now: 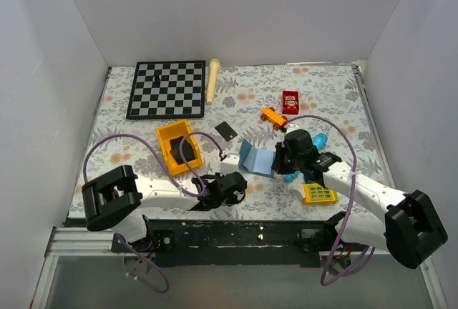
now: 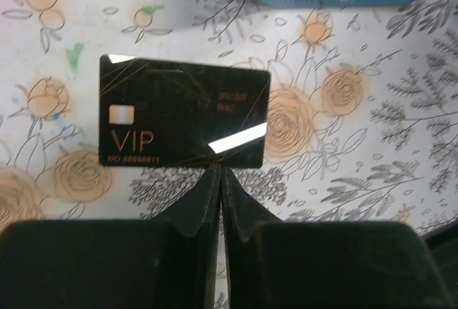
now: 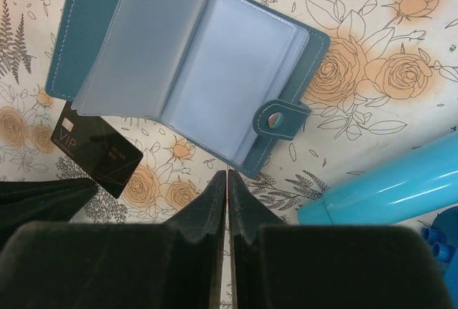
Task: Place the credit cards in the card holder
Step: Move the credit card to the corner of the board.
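Both closed and empty, the left gripper (image 2: 220,174) touches a card (image 2: 182,116) at its edge, and the right gripper (image 3: 227,177) is by the open holder (image 3: 186,73). No card seems in yet; the second card (image 1: 226,131) lies apart.

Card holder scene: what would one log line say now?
left claw shut, tips at edge of VIP card | right claw shut, tips at open card holder | second card lies apart

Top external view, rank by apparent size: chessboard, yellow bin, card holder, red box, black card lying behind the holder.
1. chessboard
2. yellow bin
3. card holder, lying open
4. red box and black card: they look too alike to rank
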Available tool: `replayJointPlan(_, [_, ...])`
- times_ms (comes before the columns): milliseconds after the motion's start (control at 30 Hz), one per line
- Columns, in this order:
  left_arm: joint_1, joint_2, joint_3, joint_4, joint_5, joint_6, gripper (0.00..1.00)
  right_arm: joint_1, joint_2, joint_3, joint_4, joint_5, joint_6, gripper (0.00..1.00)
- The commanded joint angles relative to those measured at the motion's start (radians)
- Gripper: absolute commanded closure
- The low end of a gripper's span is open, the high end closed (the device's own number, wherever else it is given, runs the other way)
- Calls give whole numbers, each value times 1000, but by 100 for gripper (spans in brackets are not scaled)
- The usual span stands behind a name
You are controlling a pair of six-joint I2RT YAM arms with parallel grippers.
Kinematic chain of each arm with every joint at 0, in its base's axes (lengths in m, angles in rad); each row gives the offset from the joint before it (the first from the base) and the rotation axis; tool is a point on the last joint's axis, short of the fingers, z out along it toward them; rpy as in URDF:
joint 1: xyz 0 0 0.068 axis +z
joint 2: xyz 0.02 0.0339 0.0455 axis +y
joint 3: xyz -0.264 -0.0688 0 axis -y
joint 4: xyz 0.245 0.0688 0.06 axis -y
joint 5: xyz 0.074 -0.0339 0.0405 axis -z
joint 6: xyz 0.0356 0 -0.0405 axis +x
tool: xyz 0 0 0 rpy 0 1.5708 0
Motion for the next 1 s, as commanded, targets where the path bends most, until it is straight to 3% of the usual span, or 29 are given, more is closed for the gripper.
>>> replayJointPlan(0, [-10, -87, -2, -146, -81, -14, 95, 1, -4, 41, 34, -11, 2, 90])
replayJointPlan(100, [8, -116, 60, -153, -147, 68, 87, 1, -11, 38, 29, -8, -1, 90])
replayJointPlan(300, [132, -73, 126, -58, -74, 171, 77, 1, -38, 29, 15, -2, 2, 90])
replayJointPlan(600, [169, 66, 161, 25, -19, 237, 82, 1, -49, 26, 7, 6, 1, 90])
replayJointPlan(967, [169, 123, 141, 61, 4, 229, 83, 1, -17, 58, 7, -7, -5, 90])
